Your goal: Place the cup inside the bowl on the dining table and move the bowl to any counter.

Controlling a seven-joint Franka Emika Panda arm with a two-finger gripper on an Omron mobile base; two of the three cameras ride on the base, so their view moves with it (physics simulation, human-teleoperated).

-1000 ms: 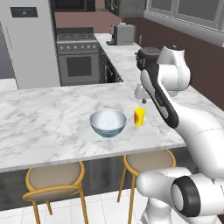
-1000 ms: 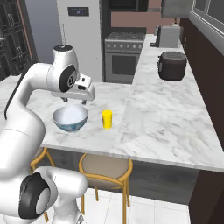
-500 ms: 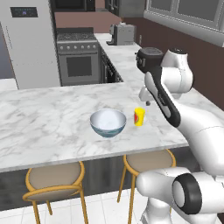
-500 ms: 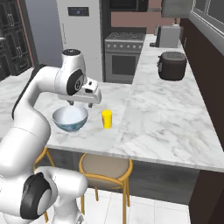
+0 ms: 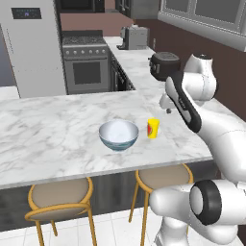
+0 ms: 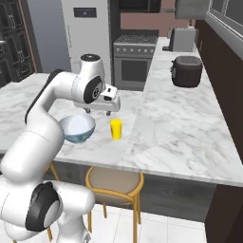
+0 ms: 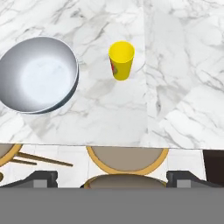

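We hold our gripper [image 6: 110,101] with fingers spread wide and empty above the dining table [image 5: 57,129], where the yellow cup [image 7: 121,60], its red mark unreadable, stands upright just beside the bowl [image 7: 38,74], tan stools [image 5: 60,198] below, a dark cooker [image 6: 187,71] well apart on the counter [image 6: 185,123].

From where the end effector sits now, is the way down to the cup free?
Probably yes. The end effector is open and raised above the dining table, and the cup stands upright, apart from the bowl, with bare marble all around it. Nothing appears to stand in the path.
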